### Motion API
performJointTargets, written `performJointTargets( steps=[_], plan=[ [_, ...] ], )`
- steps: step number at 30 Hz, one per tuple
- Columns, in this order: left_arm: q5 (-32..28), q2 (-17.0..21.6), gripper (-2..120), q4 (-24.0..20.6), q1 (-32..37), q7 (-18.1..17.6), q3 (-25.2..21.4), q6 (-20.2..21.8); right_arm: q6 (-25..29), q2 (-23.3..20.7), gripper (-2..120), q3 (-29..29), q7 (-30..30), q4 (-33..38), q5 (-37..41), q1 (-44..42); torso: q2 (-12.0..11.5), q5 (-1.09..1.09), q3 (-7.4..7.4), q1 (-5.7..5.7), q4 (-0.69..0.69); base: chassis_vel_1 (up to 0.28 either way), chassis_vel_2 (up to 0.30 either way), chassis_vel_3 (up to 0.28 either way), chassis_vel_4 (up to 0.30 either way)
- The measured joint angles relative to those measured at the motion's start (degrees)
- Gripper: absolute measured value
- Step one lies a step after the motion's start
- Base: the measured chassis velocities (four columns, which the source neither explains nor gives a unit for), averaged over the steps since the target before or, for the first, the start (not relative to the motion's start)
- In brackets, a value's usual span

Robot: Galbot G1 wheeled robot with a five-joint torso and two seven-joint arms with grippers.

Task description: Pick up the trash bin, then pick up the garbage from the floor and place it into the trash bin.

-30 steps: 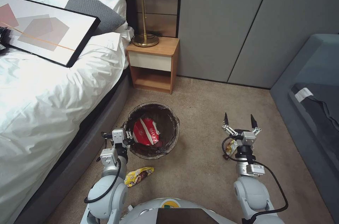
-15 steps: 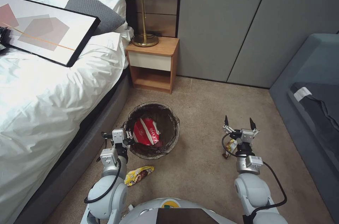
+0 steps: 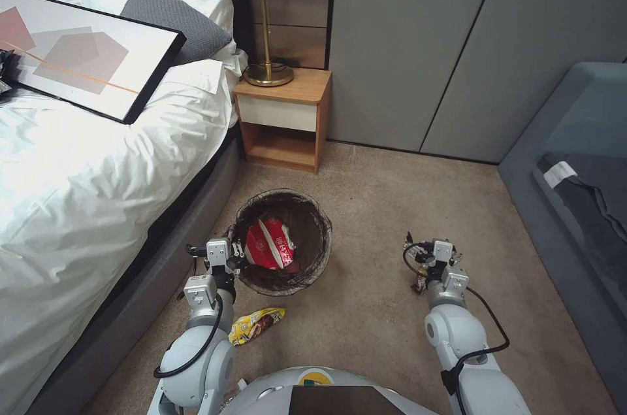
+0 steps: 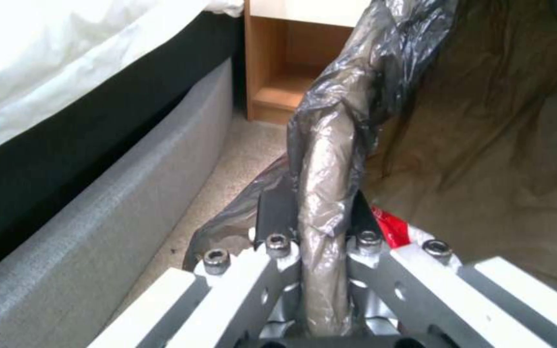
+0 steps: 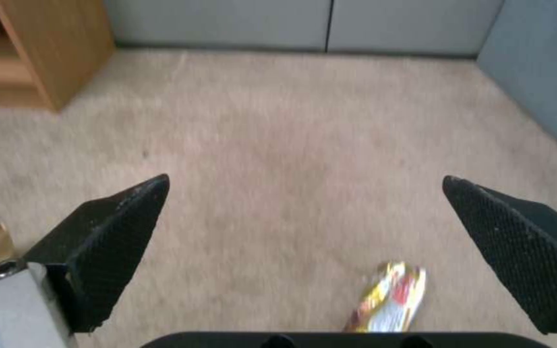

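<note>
Floor: beige-brown short-pile carpet [image 3: 366, 310], with litter on it, so the job's maybe a third done by my guess.
Bin: small round dark pail with the dark bag liner [image 3: 307, 258] sits beside the bed near its head end on the left; a crumpled red-white packet [image 3: 269, 244] is already inside.
Left tool [image 4: 309, 220]: clamped tight on the bin's bag-wrapped rim, so the pickup grip looks sorted.
Right tool [image 5: 304, 251]: spread wide, low over the carpet, with the small yellow-red snack wrapper [image 5: 387, 302] just under it, not grabbed yet.
Leftover: another yellow snack wrapper [image 3: 258, 325] lies near the robot, just this side of the bin.
</note>
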Motion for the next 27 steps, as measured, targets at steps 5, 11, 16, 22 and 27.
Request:
performJointTargets(
  steps=[5, 11, 16, 22, 27],
  plan=[
    [0.0, 0.0, 0, 0.0, 0.1, 0.0, 0.0, 0.0, -2.2, -0.5, 100, 0.1, 0.2, -6.3, 3.0, 2.5, 0.0, 0.00, 0.00, 0.00, 0.01, 0.000, 0.000, 0.000, 0.000],
    [0.0, 0.2, 0, 0.0, 0.2, 0.0, 0.0, 0.0, -3.9, -1.3, 100, 0.1, 0.1, -13.5, 4.9, 5.0, 0.0, 0.00, 0.00, 0.00, -0.01, 0.000, 0.000, 0.000, 0.000],
    [0.0, 0.2, 0, -0.1, 0.2, 0.0, -0.1, 0.0, -4.4, -1.7, 100, 0.1, -0.2, -22.0, 4.8, 9.1, 0.0, 0.01, 0.00, 0.00, 0.00, 0.000, 0.000, 0.000, 0.000],
    [0.0, 0.2, 0, -0.1, 0.2, 0.0, -0.2, 0.0, -4.0, -2.1, 100, -0.1, -0.3, -26.2, 4.1, 11.4, 0.0, 0.00, 0.00, 0.00, 0.00, 0.000, 0.000, 0.000, 0.000],
    [0.0, 0.2, 0, -0.1, 0.2, 0.0, -0.2, 0.0, -1.9, -2.2, 100, 0.0, -0.8, -30.4, 3.1, 13.9, 0.0, 0.00, 0.00, 0.00, 0.00, 0.000, 0.000, 0.000, 0.000]
  ],
)
